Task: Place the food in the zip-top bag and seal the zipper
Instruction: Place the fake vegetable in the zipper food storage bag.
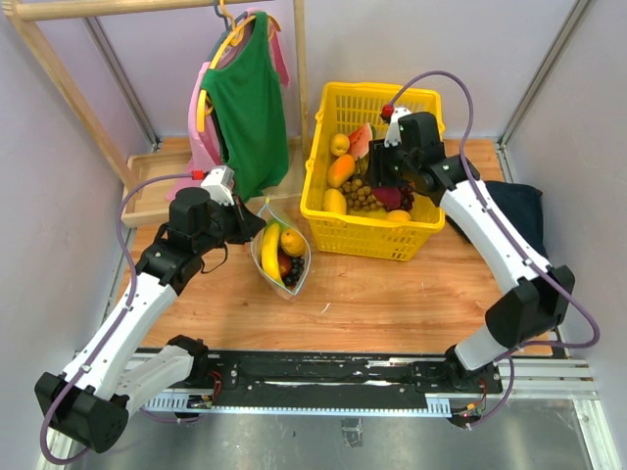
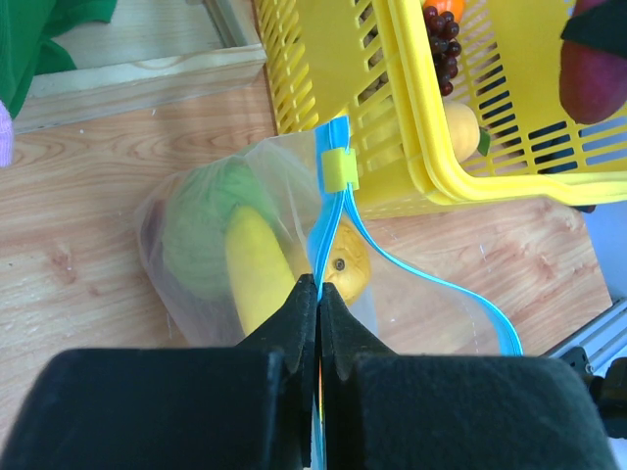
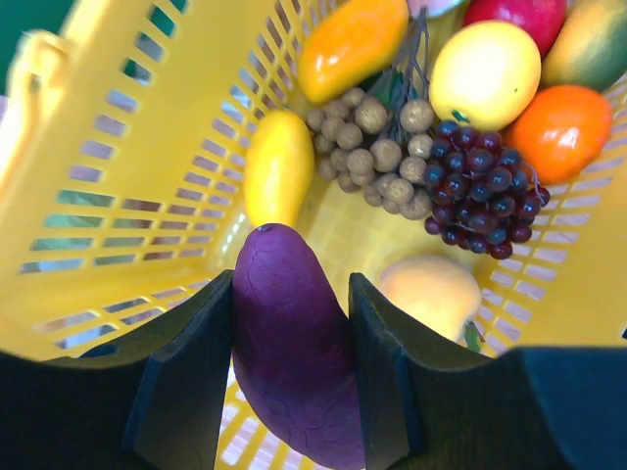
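Note:
The clear zip-top bag lies open on the table left of the yellow basket. It holds a banana, a green melon, a yellow-orange fruit and dark grapes. My left gripper is shut on the light-blue zipper at the bag's far end, below its yellow slider. My right gripper is shut on a purple eggplant and holds it over the inside of the basket. In the top view the right gripper is at the basket's right side.
The basket holds grapes, a brown berry bunch, lemon, orange and mango-like fruit. A green shirt hangs on a wooden rack at the back left. A dark cloth lies at the right wall.

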